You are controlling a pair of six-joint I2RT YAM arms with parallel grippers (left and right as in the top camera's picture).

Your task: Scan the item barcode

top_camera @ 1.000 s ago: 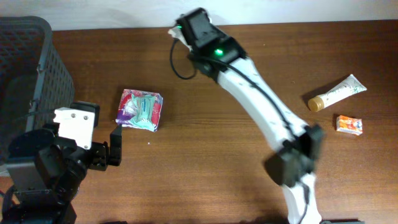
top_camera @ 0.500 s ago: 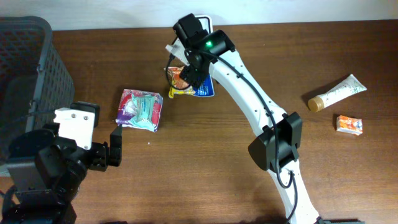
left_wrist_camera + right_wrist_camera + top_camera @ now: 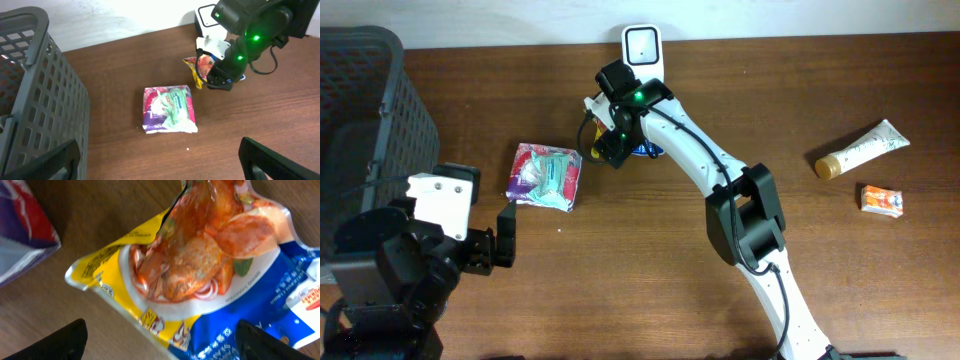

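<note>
The right claw (image 3: 161,341) is positioned directly above the food packet (image 3: 200,275). Its fingers are spread wide, one at each side of the packet, and grip nothing. The packet rests on the surface (image 3: 650,260), just in front of the white scanner (image 3: 642,47) at the far edge. It is printed yellow and blue with a picture of a red dish, and its printed face points up toward the wrist camera. A pink and green pouch (image 3: 546,175) lies near the packet, on its left. The left claw (image 3: 160,162) is spread wide and empty, near the dark basket (image 3: 360,90). A tube (image 3: 865,150) and a small orange box (image 3: 881,200) lie well apart, on the right.
</note>
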